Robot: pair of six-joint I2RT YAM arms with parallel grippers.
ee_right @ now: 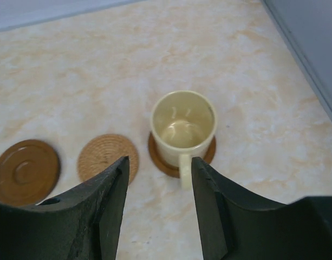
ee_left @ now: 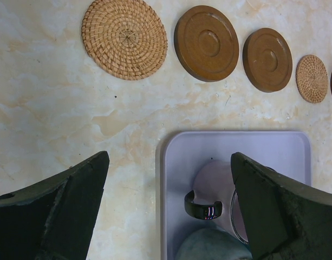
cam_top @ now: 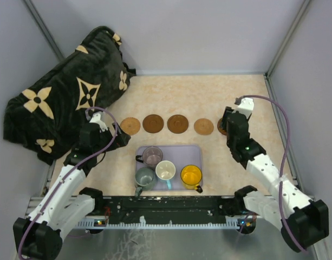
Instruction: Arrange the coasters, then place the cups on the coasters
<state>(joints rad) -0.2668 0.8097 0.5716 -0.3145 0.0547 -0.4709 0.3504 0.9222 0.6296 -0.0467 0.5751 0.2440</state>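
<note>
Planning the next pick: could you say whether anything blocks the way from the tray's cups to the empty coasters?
Nothing visible does; only bare table lies between the tray and the four empty coasters.

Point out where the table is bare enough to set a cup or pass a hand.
Bare tabletop runs between the coaster row and the back wall, and between the tray and the right arm. Four coasters stand empty; the fifth holds the cream cup. The tray is crowded: four cups close together.
</note>
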